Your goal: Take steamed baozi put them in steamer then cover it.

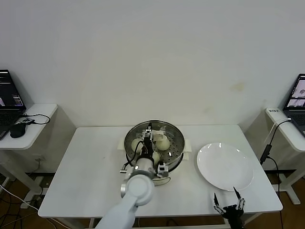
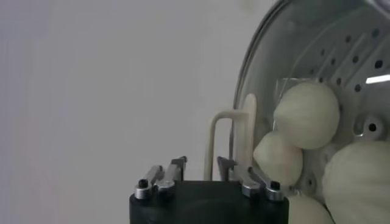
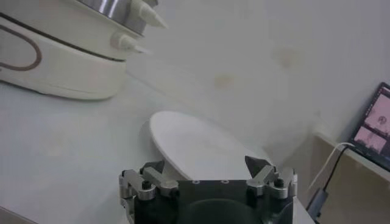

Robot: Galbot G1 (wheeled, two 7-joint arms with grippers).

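The steamer [image 1: 177, 138] stands at the table's middle, its cream base also in the right wrist view [image 3: 55, 61]. The glass cover [image 2: 256, 61] lies over the pot. Through it I see several cream baozi [image 2: 306, 115] on the perforated tray; they also show in the head view [image 1: 163, 142]. My left gripper [image 2: 201, 167] hovers over the cover [image 1: 150, 135], open. Its fingers stand just short of the cream handle [image 2: 234, 140] and do not pinch it. My right gripper [image 1: 228, 202] is open and empty at the table's front right.
An empty white plate [image 1: 225, 165] lies right of the steamer, just beyond the right gripper [image 3: 201, 146]. Side desks with laptops [image 1: 9, 98] and cables flank the table. The table's front edge is close to the right gripper.
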